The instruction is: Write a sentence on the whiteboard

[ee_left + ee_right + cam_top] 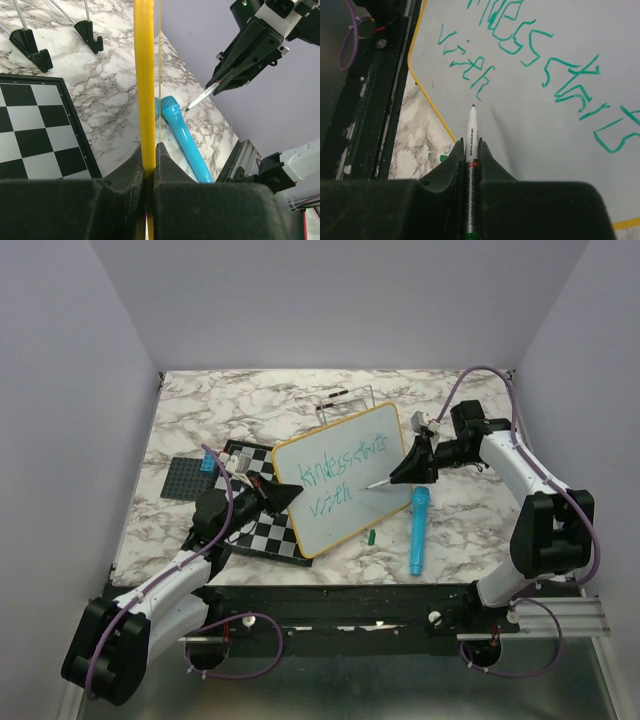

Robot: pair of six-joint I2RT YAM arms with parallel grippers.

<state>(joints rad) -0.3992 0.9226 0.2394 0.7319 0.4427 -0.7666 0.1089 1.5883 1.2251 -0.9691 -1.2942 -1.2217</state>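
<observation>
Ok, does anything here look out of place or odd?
The whiteboard sits skewed, overlapping the checkerboard. What looks like a green cap lies loose by its near edge. The first word reads "kindess", missing an n.

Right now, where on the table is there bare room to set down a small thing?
Back left: bare table between the wall, the clear stand and the grey plate. Front right: a patch between the blue microphone and the right arm's base. Crowded in the middle: checkered board, whiteboard held by the left gripper, marker in the right gripper.
</observation>
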